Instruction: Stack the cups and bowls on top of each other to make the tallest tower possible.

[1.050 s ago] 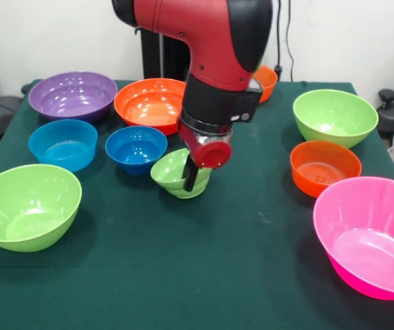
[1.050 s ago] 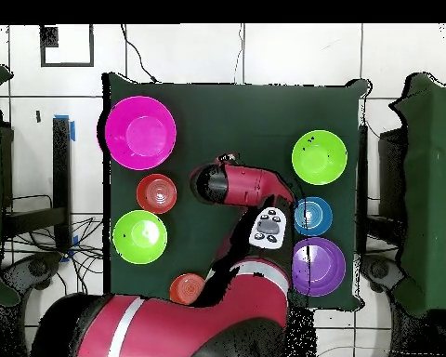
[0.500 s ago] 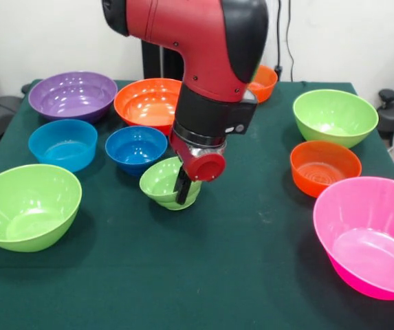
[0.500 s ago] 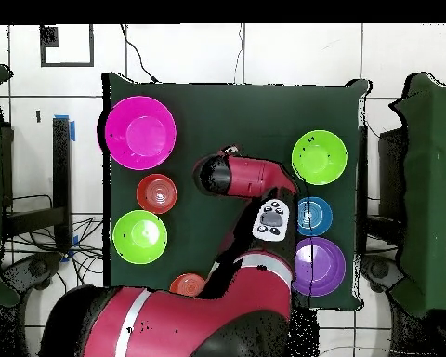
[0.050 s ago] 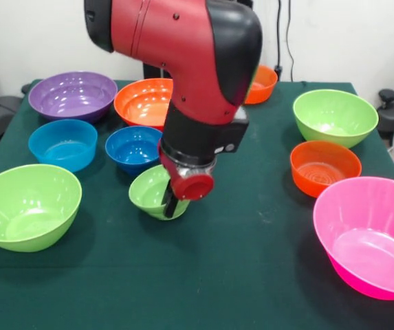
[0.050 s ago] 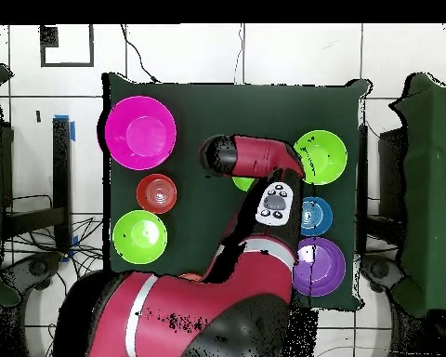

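Arm: a red and black arm (image 5: 190, 62) is seen coming down over the middle of the counter (image 5: 238, 275), which is covered in dark green.
Claw: the claw (image 5: 170, 206) is set on the rim of a small lime green bowl (image 5: 148, 192); a dark finger is seen against the bowl's near side. The claw appears closed on that rim, though most of it is hidden behind the red wrist cap.
Small lime green bowl: it is held tilted, its opening turned toward the left of the front view, just in front of the dark blue bowl (image 5: 135, 147). Whether its base touches the counter cannot be told.
Left group, front view: a purple bowl (image 5: 73, 95), a large orange bowl (image 5: 145, 103), a light blue bowl (image 5: 62, 144) and the dark blue bowl are placed near one another; a large lime green bowl (image 5: 26, 206) is placed nearer the front edge.
Right group, front view: a lime green bowl (image 5: 334, 115), an orange bowl (image 5: 324, 167) and a large pink bowl (image 5: 368, 234) are set in a line along the right side.
Far edge: a small orange bowl (image 5: 261, 82) is partly hidden behind the arm.
Tower: no bowl is seen resting inside another; all visible bowls stand singly.
Overhead view: the pink bowl (image 6: 139, 132), orange bowl (image 6: 156, 193) and lime green bowl (image 6: 139, 236) are shown on the left; the arm (image 6: 250, 158) covers the held bowl almost wholly.
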Robot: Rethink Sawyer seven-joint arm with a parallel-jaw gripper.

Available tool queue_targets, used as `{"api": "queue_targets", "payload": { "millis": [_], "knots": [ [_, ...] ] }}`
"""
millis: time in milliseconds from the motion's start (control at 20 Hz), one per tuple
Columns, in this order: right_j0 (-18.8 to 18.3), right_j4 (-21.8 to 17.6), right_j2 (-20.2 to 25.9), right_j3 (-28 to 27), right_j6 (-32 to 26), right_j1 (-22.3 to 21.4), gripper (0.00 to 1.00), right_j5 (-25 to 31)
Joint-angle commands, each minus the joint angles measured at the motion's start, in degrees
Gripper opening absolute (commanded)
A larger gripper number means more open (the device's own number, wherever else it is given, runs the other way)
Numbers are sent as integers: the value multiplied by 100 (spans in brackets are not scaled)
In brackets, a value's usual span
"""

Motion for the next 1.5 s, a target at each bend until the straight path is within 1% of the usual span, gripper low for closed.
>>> {"api": "queue_targets", "payload": {
  "millis": [50, 200, 250, 300, 450, 650, 1000, 1400, 1500],
  "knots": [
    [-120, -184, 198, -1393, -347, 930, 0, 955],
    [-108, -147, 125, -1668, -228, 1112, 0, 1184],
    [-123, -126, 89, -1874, -195, 1227, 0, 1348],
    [-133, -120, 75, -1872, -194, 1204, 0, 1402],
    [-187, -51, -9, -2417, -68, 1497, 0, 1794],
    [-263, 39, -28, -2896, 45, 1725, 0, 2092],
    [-326, 192, -24, -3424, 221, 1951, 0, 2514],
    [-310, 434, -41, -3689, 533, 2154, 0, 2545],
    [-303, 485, -90, -3806, 616, 2239, 0, 2640]
  ]
}}
